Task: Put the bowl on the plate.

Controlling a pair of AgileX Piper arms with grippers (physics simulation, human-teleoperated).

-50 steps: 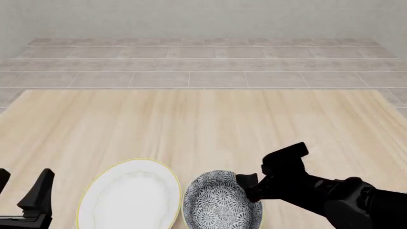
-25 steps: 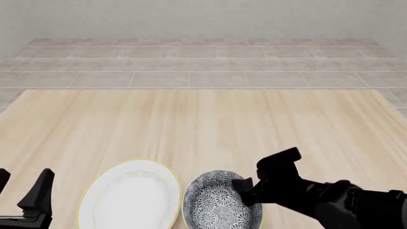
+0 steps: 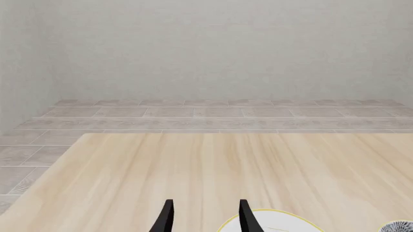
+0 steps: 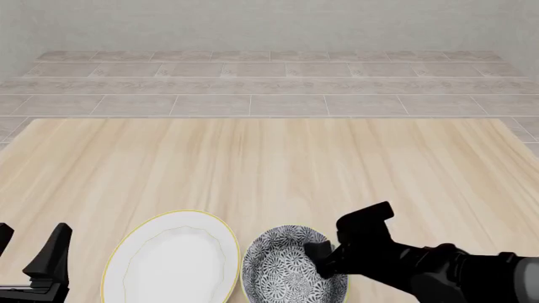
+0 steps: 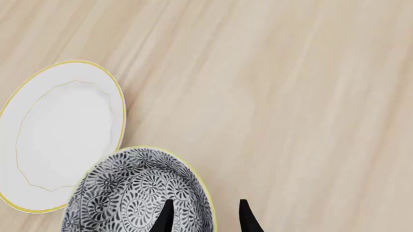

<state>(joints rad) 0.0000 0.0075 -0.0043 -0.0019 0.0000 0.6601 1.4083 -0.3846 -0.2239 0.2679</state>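
Pale wood desk (image 4: 269,164) fronts a grey tiled floor and plain wall. I note the plate (image 4: 173,259) lying flat at the near edge, with the bowl (image 4: 282,268) upright just beside it on the right, not on it. My right pincer (image 5: 205,215) is spread, its fingers (image 5: 166,217) straddling the bowl's right-hand rim, one inside and one outside. My left pincer (image 3: 205,217) is likewise spread, holding nothing, near the plate's left side.

A pale wooden table (image 4: 278,164) carries the plate (image 4: 173,259) beside the bowl (image 4: 282,268).
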